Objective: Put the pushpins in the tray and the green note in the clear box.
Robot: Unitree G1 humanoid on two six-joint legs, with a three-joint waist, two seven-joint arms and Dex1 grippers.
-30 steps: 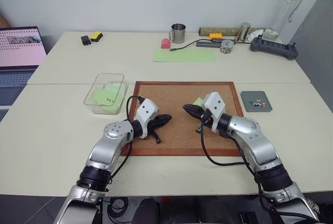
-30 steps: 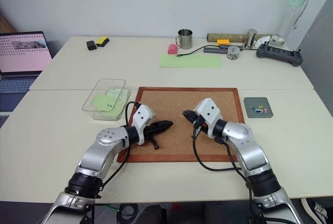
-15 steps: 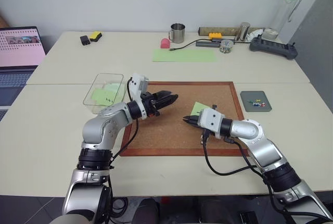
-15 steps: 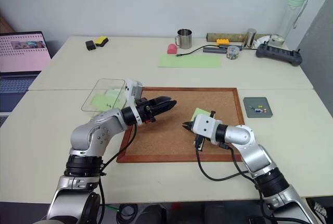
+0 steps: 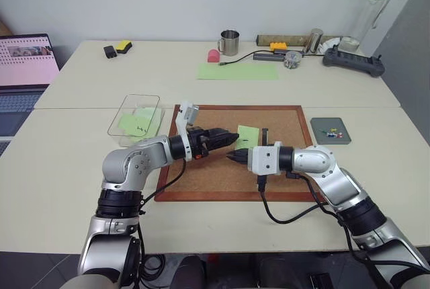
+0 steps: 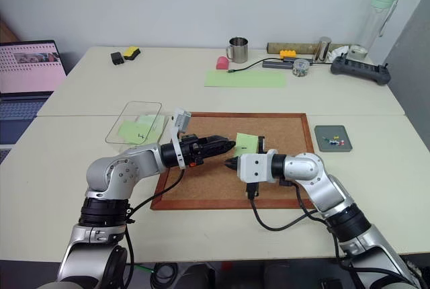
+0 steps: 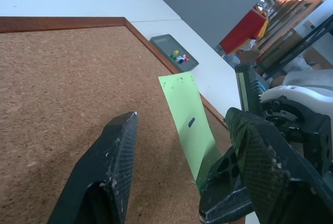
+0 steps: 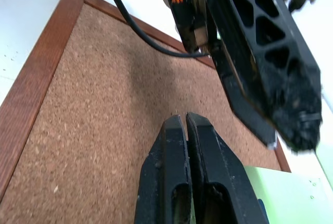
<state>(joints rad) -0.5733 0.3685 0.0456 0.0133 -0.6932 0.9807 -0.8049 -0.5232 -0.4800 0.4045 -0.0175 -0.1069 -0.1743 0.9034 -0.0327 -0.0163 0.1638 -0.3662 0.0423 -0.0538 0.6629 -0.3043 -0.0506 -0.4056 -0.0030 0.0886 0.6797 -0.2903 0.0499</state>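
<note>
**Spotter:** Where do you have the green note?

**Operator:** I have the green note (image 5: 248, 134) pinched in the right gripper (image 6: 230, 163). Its jaws are pressed flat together on the paper's lower edge, and the sheet stands up off the corkboard (image 5: 201, 168), about over its middle. In the left wrist view I can read the short dark pen mark on its face.

**Spotter:** And your left arm?

**Operator:** The left gripper (image 5: 230, 138) is over the corkboard too, just beside the note, tip to tip with the right one. Its jaws stand apart and I see nothing between them; in the left wrist view one black finger (image 7: 112, 156) sits on either side of the note without touching it.

**Spotter:** Where are the containers?

**Operator:** The clear box (image 5: 136, 119) is on the table just off the corkboard's left edge, with other green papers lying inside it. The tray (image 5: 329, 130) is on the table just off the corkboard's right edge, and the pushpins (image 5: 332, 132) are in it, a few coloured specks bunched near its centre. I can't tell their exact number.
</note>
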